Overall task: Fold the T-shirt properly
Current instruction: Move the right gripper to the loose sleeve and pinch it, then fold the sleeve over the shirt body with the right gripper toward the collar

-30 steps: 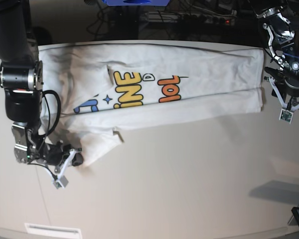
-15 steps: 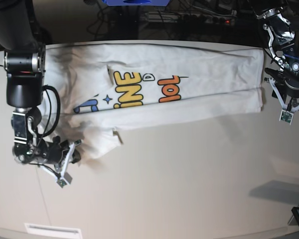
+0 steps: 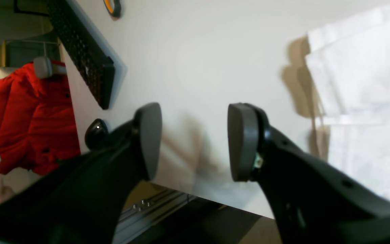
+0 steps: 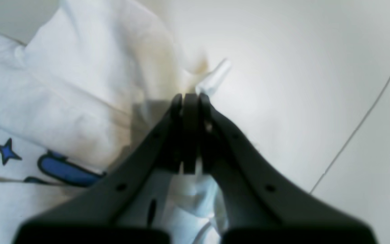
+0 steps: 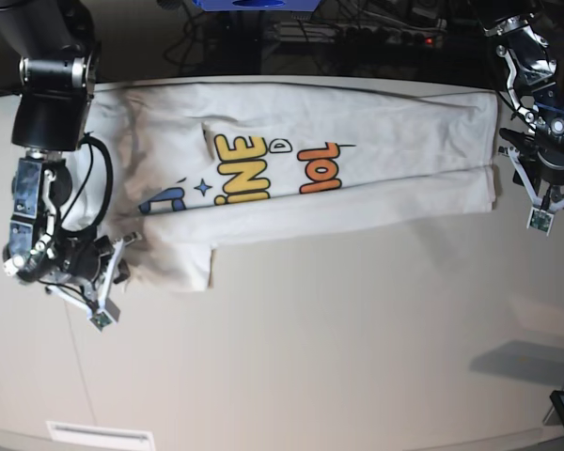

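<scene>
Your T-shirt [image 5: 291, 169] lies across the table's [image 5: 357, 338] far half, its sideways print reading only "iNE" and "lol"; the rest is folded under. Your right gripper [image 4: 190, 98] pinches its left edge; your left gripper [image 3: 193, 142] is spread, empty, beside the right hem.

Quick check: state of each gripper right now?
Left gripper: open, holding nothing, beside the T-shirt.
Right gripper: shut on the T-shirt's edge.
</scene>
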Robot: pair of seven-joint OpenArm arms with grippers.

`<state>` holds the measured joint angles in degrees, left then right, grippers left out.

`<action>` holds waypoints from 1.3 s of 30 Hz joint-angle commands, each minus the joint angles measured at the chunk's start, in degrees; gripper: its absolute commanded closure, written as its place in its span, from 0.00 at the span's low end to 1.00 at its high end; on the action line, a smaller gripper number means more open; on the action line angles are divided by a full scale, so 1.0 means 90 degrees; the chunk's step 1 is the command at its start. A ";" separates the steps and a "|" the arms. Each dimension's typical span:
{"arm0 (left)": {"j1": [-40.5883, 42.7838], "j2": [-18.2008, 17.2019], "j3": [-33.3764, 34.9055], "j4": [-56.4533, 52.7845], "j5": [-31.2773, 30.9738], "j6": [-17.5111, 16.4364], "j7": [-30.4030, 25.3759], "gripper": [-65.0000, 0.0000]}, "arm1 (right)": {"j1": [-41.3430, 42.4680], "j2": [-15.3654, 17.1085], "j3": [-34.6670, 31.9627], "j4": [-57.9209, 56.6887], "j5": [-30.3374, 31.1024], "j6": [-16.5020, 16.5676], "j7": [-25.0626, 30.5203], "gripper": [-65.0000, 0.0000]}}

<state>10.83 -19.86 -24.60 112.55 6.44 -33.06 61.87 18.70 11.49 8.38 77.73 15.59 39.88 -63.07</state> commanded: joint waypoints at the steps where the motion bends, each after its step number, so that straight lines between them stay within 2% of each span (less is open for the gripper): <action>1: -0.0056 -0.0123 -0.0036 0.0080 0.0071 0.0044 -0.0061 0.53 | 0.0125 -0.0011 0.0021 0.0237 0.0079 0.0014 0.0048 0.99; 10: -0.0056 -0.0133 -0.0036 0.0080 0.0071 0.0044 -0.0061 0.53 | -0.0529 -0.0246 0.0041 0.1644 0.0050 0.0014 -0.0802 0.99; 17: -0.0056 -0.0133 -0.0036 0.0080 0.0071 0.0044 -0.0061 0.53 | -0.1037 -0.0412 0.0578 0.2562 0.0040 0.0014 -0.1378 0.99; 26: -0.0056 -0.0143 -0.0026 0.0080 0.0071 0.0044 -0.0061 0.53 | -0.1848 -0.0558 0.0597 0.3207 0.0040 0.0014 -0.1368 0.99; 39: -0.0056 -0.0153 -0.0026 0.0080 0.0071 0.0044 -0.0061 0.53 | -0.2590 -0.0558 0.0597 0.3578 0.0050 0.0014 -0.1368 0.99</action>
<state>10.81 -20.18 -24.60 112.49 6.59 -33.06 61.87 -5.39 6.13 13.61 108.75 15.38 39.88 -76.05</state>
